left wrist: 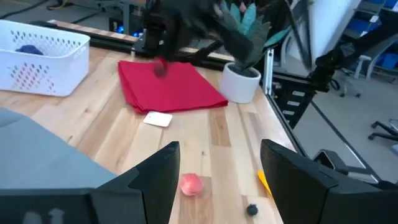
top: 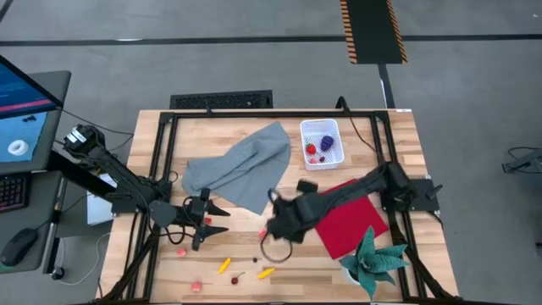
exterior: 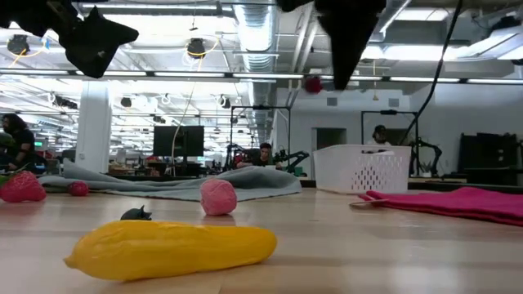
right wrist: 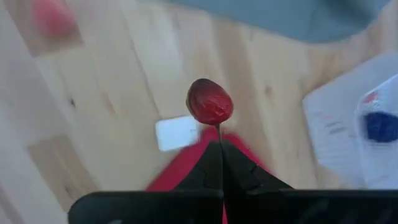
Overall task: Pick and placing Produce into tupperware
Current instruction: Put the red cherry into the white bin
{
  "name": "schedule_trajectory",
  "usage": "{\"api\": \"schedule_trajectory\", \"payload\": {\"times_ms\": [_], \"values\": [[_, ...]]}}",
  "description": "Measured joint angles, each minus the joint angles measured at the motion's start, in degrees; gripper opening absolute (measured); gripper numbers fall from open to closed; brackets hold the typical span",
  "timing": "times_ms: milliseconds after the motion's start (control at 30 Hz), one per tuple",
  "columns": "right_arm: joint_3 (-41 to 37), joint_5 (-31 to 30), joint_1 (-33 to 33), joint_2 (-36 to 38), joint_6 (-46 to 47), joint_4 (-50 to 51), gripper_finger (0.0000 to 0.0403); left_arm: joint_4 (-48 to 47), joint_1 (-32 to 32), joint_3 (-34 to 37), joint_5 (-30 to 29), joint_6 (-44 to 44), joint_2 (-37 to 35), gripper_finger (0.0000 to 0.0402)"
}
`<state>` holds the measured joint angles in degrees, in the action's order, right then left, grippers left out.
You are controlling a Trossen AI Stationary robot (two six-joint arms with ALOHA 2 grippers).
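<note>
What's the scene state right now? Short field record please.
right end effector: shut on a dark red cherry by its stem, lifted above the table
left end effector: open, empty, well above the table near a pink berry
tub: holds a purple grape bunch and red pieces
loose on table: yellow pieces, more berries
also: grey cloth, red cloth, potted plant

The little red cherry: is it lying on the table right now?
No: the cherry hangs in the air, pinched by its stem in the shut right gripper.
</note>
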<state>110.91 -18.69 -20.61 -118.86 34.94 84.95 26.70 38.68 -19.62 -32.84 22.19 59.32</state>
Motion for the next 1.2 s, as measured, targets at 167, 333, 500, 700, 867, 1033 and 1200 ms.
{"api": "schedule_trajectory", "payload": {"times_ms": [167,333,500,700,867,1033,1200], "values": [[0.1,-1.0,6.4,8.0,-3.0,0.5,0.001,0.3,0.0,-0.1,-1.4,0.0,1.2,0.0215],[0.1,0.6,15.2,15.6,-7.2,0.0,0.001,0.7,0.0,0.0,-2.1,0.1,2.8,0.0215],[0.1,6.4,26.4,20.1,-9.9,0.0,0.001,1.2,0.0,0.0,-2.5,1.1,3.4,0.0215],[-0.5,14.4,39.5,19.7,-12.0,0.0,0.001,1.5,-0.1,0.0,-2.4,1.5,3.6,0.0215],[-3.7,19.7,47.0,15.0,-12.5,0.5,0.001,1.7,-0.1,0.0,-2.2,2.4,3.6,0.0215],[-6.0,23.3,50.7,9.3,-13.1,1.0,0.0011,1.7,0.3,0.0,-2.0,4.1,3.6,0.0215],[-7.2,26.4,52.7,4.3,-13.0,2.3,0.001,1.5,1.4,0.0,-2.0,4.6,3.6,0.0215]]}}
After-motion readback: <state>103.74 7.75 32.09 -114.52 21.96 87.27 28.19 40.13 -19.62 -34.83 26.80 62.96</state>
